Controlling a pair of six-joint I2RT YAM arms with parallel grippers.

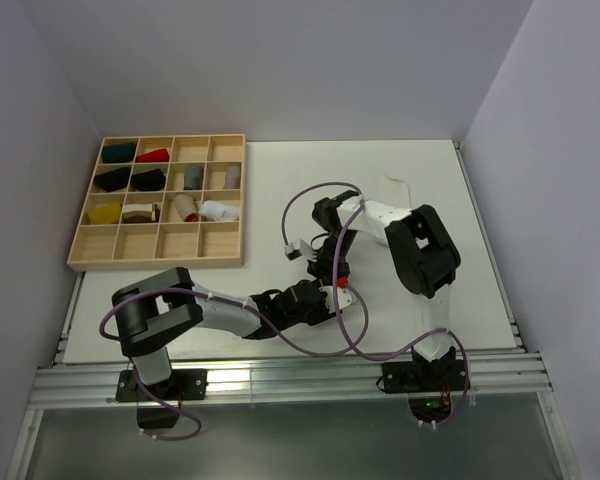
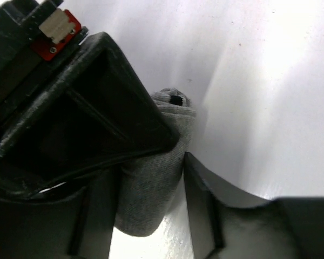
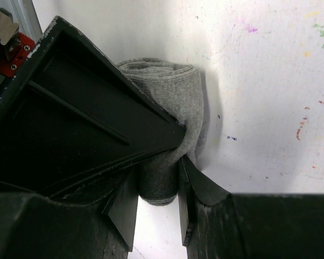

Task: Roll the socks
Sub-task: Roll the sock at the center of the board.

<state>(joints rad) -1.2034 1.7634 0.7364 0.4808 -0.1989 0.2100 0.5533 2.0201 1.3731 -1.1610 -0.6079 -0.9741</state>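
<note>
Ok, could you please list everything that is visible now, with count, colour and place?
table: one, white, under everything
wooden tray: one, light wood, far left of table
cloth bundles: about ten, green, red, black, grey, yellow, white, tan, in tray compartments
white sock: one, white, lying at the far side
grey sock: one, grey, rolled, near the middle
left gripper: one, black, straddling the grey sock
right gripper: one, black, shut on the grey sock

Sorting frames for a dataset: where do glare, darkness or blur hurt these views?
Left wrist: glare washes out the table, near fingers dark and soft. Right wrist: the grey sock shows sharp knit, its fingers nearly black. Top external: even light, but the white sock barely separates from the table.
</note>
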